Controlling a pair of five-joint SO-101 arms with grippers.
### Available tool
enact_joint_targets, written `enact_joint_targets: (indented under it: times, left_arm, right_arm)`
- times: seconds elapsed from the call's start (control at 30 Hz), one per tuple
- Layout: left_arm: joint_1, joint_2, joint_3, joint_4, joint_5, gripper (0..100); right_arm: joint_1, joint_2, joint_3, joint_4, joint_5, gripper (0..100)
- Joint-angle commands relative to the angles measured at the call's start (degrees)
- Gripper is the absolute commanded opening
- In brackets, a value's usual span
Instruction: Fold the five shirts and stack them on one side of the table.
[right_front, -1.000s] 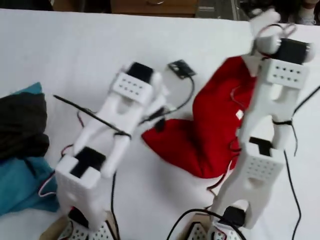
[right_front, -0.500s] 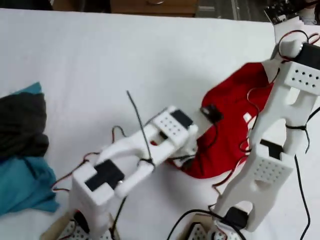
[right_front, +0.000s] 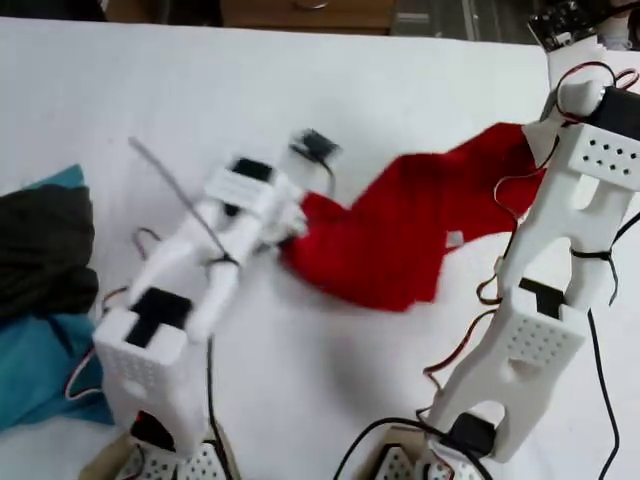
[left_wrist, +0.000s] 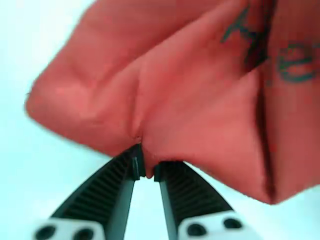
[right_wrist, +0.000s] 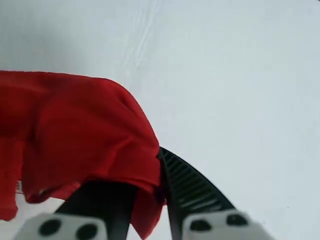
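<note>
A red shirt (right_front: 400, 235) hangs stretched between my two grippers over the white table (right_front: 300, 90). My left gripper (right_front: 290, 215) is shut on a pinched fold at the shirt's left edge; in the left wrist view its black fingertips (left_wrist: 135, 167) clamp the red shirt (left_wrist: 200, 100), which bears dark print. My right gripper (right_front: 535, 140) holds the shirt's far right corner. In the right wrist view the red shirt (right_wrist: 75, 130) drapes over and between the gripper (right_wrist: 150, 187), which is shut on the cloth.
A dark shirt (right_front: 40, 250) lies on a teal shirt (right_front: 45, 365) in a pile at the table's left edge. Loose cables trail from both arms. Bare white tabletop stretches across the back.
My left arm swung in to the shirt's lower edge, shut on it, then pulled leftward, spreading the red shirt out. The right arm shifted right and has held still since.
</note>
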Motion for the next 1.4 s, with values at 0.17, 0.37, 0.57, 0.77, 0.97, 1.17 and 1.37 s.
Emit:
enact_joint_targets:
  times: [0.17,0.37,0.57,0.77,0.97,1.17,1.37]
  left_arm:
    - [-13.01,-3.16,-19.30,7.03,-3.69,2]
    - [-7.82,-3.43,-28.88,20.75,-5.19,9]
    - [3.25,-3.43,-38.37,33.67,-6.51,21]
    - [12.13,-2.99,-35.56,32.26,-6.51,22]
    - [12.84,-2.90,-20.70,18.02,-6.15,22]
    - [16.35,-2.99,-8.84,4.22,1.93,22]
    - [24.97,-2.99,-8.22,0.00,5.80,22]
  right_arm:
    - [-3.74,-8.66,9.76,0.92,-4.92,2.0]
    - [-8.48,-16.66,28.04,0.57,-5.80,2.0]
    - [-9.63,-21.93,43.96,-8.57,-5.89,2.0]
    - [-5.32,-26.42,63.74,-23.25,-5.80,2.0]
    - [3.21,-30.46,72.18,-30.02,-2.55,2.0]
    - [7.60,-32.04,72.62,-30.20,-2.11,2.0]
    - [7.43,-32.40,74.37,-30.37,-2.29,2.0]
